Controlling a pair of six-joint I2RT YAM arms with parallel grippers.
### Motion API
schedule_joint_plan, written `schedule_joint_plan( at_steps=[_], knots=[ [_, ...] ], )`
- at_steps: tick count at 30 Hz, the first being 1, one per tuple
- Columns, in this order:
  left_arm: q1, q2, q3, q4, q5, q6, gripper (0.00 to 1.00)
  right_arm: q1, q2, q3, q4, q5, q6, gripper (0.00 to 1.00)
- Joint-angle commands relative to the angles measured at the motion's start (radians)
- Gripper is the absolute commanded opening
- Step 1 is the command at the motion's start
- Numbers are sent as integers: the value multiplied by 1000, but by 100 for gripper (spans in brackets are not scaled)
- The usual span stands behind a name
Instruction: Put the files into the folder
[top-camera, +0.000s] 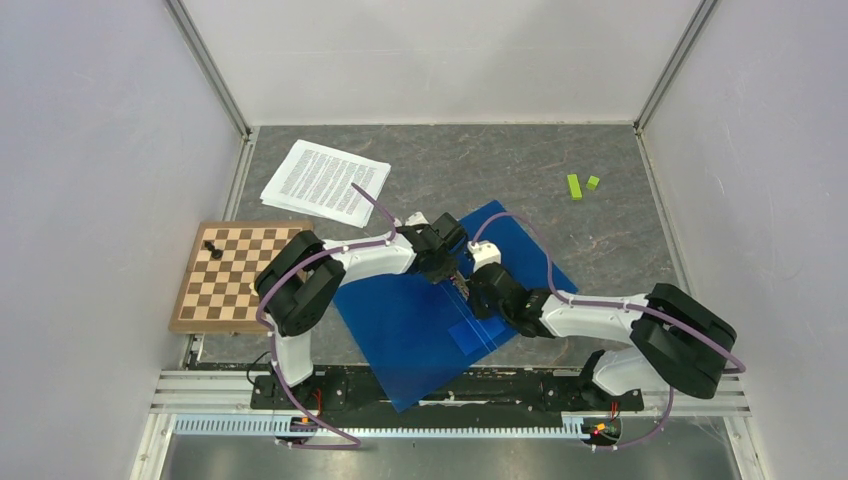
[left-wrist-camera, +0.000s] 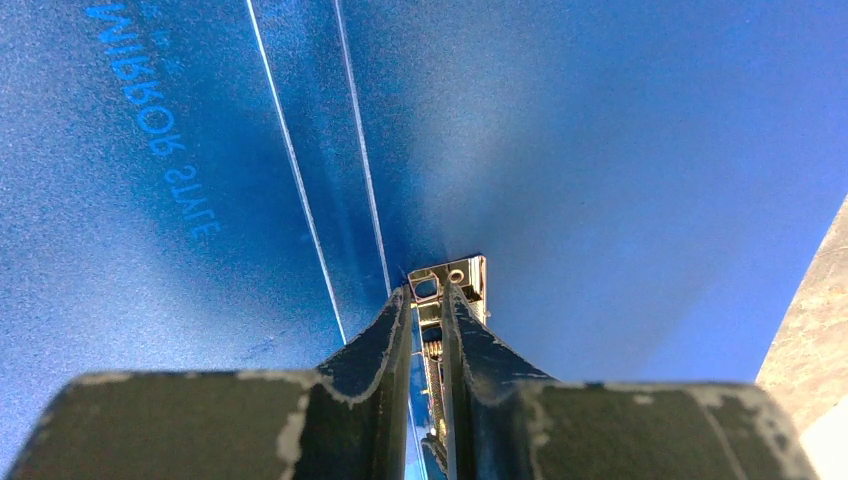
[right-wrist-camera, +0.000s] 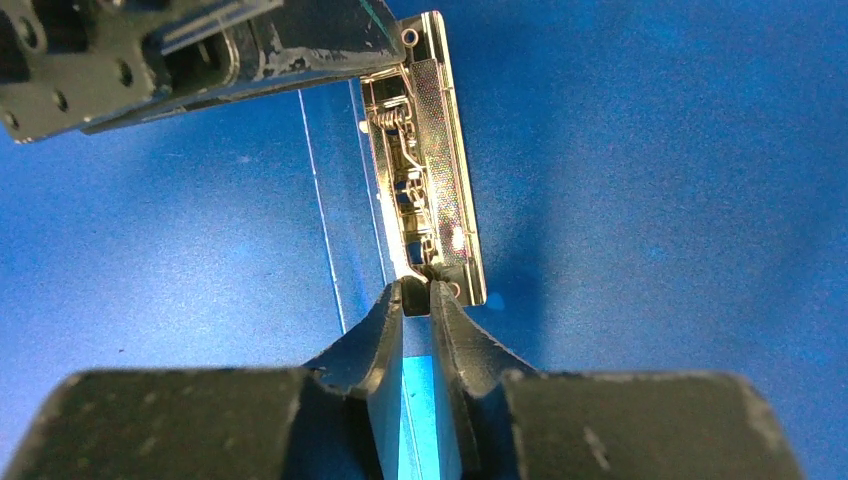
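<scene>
Blue folder (top-camera: 420, 335) lies open flat on table (top-camera: 610, 250), mid-front, betw both arms; metal clip (right-wrist-camera: 428, 170) runs along its spine. Files (top-camera: 325, 182) sit well apart at far left, just beyond chessboard (top-camera: 240, 275), not in any grip.

Left gripper (left-wrist-camera: 428, 300): jaws nearly together, narrow gap, pinching one end of clip. Right gripper (right-wrist-camera: 417, 292): jaws also nearly together, tips either side of small lever tab at clip's other end. Looks pinched, can't confirm firm hold.

Step, prob: open clip so sheets can go under. To do it well, L should pin clip base so folder doesn't lift or slide. R should raise tab straight up w/o twisting; spring prob stiff, and thin tab may slip from tips. Clip needs to be latched up before either arm goes for files.
</scene>
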Motion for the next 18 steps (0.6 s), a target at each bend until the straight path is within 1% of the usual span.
schedule_joint_plan(
  at_steps=[1,5,8,10,15,18],
  knots=[
    [-12,172,-155,-188,-14,129,2,-1,71,18,-139,177,47,7],
    [-12,175,-180,-184,-20,128,2,5,103,21,-181,219,80,6],
    [-12,175,-198,-179,-16,120,2,5,105,12,-177,220,92,9],
    [-12,176,-201,-179,-14,117,2,5,85,0,-152,205,85,13],
    [-12,174,-200,-194,-13,100,2,0,-30,-37,-32,139,59,21],
    [-13,161,-203,-221,-7,63,2,-8,-64,-35,9,95,39,24]
  ],
)
